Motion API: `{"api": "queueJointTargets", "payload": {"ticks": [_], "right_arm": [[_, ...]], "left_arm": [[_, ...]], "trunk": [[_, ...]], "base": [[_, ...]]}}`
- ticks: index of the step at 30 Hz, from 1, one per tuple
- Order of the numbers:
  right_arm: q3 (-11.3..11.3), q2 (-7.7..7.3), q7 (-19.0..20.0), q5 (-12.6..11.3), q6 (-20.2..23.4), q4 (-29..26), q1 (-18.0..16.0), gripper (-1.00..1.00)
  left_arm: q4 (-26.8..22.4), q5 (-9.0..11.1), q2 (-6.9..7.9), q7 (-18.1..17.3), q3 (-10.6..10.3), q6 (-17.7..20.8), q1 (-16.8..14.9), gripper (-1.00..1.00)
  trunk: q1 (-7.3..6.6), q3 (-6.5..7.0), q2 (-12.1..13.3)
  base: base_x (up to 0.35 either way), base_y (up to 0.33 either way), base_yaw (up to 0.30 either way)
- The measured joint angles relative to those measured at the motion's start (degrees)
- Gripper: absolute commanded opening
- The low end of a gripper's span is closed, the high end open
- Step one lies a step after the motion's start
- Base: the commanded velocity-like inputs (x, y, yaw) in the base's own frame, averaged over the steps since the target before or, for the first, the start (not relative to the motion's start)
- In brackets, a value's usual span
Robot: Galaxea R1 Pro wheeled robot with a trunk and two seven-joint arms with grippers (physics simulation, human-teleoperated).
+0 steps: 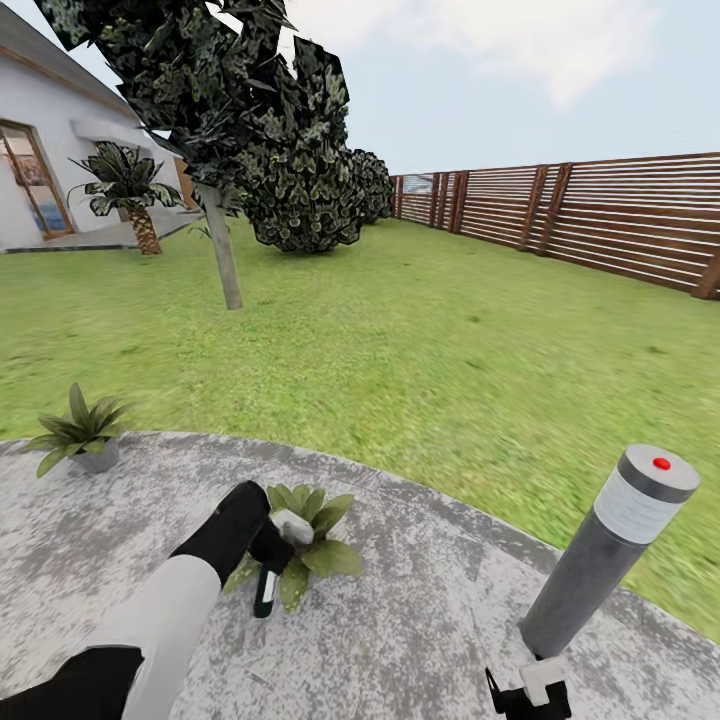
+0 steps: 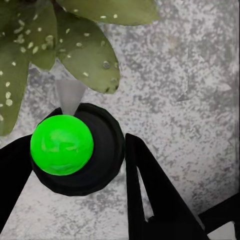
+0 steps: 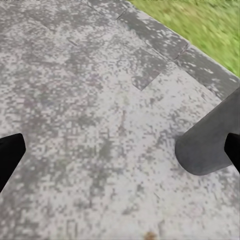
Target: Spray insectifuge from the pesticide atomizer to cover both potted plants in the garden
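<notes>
Your left gripper (image 1: pixel 270 545) was clenched on the pesticide atomizer (image 1: pixel 267 590). In the left wrist view its two black fingers (image 2: pixel 150 195) sat on either side of the bottle, whose round end carried a bright green ball marker (image 2: pixel 62 144), and a pale spray cone (image 2: pixel 69 95) ran from the bottle toward the leaves.

The near potted plant (image 1: pixel 315 540) lay directly beyond and partly under that gripper on the stone patio (image 1: pixel 420 620), its speckled leaves (image 2: pixel 85 55) just past the fingertips. The second potted plant (image 1: pixel 80 432) sat well apart from the gripper, on its far left at the patio edge beside the lawn (image 1: pixel 450 350).

Your right gripper (image 1: pixel 528 697) hung low with its fingers spread and nothing between them. The grey bollard lamp (image 1: pixel 610 550) stood close ahead of it, its post (image 3: pixel 210 145) just inside one fingertip.

Risks noted, as judgement:
- The cone looked narrow and met only one side of the rosette. Held fixed, it would likely leave the far leaves uncovered.
- The gripper sat very close to the leaves. Sweeping at that height could knock the small pot.
- Turning toward the second plant could swing your right gripper into the bollard post.
- I could not tell how securely the bottle was seated, so a fast wrist turn might slip it.
</notes>
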Motion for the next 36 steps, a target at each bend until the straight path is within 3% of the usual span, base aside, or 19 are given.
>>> {"api": "queueJointTargets", "payload": {"ticks": [4, 14, 19, 22, 36], "right_arm": [[0.00, -0.03, -0.01, 0.00, 0.01, -0.01, 0.00, 1.00], [0.00, -0.05, -0.13, -0.01, -0.03, -0.08, 0.00, 1.00], [0.00, -0.05, -0.16, -0.01, -0.06, -0.09, 0.00, 1.00], [0.00, -0.08, -0.16, -0.01, -0.01, -0.09, 0.00, 1.00], [0.00, -0.09, -0.16, -0.01, 0.03, -0.08, 0.00, 1.00]], "left_arm": [[-0.02, -0.38, -1.47, -0.07, -0.07, 0.18, -1.54, -1.00], [1.12, -0.59, -1.51, -0.15, -0.49, 0.28, -1.70, -1.00], [2.93, -0.37, -1.09, -3.81, -7.67, 0.48, -1.21, -1.00], [3.19, -0.49, -0.94, -6.23, -9.09, 0.40, -0.98, -1.00], [2.80, -0.76, -1.02, -7.00, -9.37, 0.40, -1.46, -1.00]], "trunk": [[0.00, 0.00, 0.00], [0.00, 0.00, 0.00], [0.00, 0.00, 0.00], [0.00, 0.00, 0.00], [0.00, 0.00, 0.00]], "base": [[0.000, 0.000, 0.000], [0.000, 0.000, 0.000], [0.000, 0.000, 0.000], [0.000, 0.000, 0.000], [0.000, 0.000, 0.000]]}}
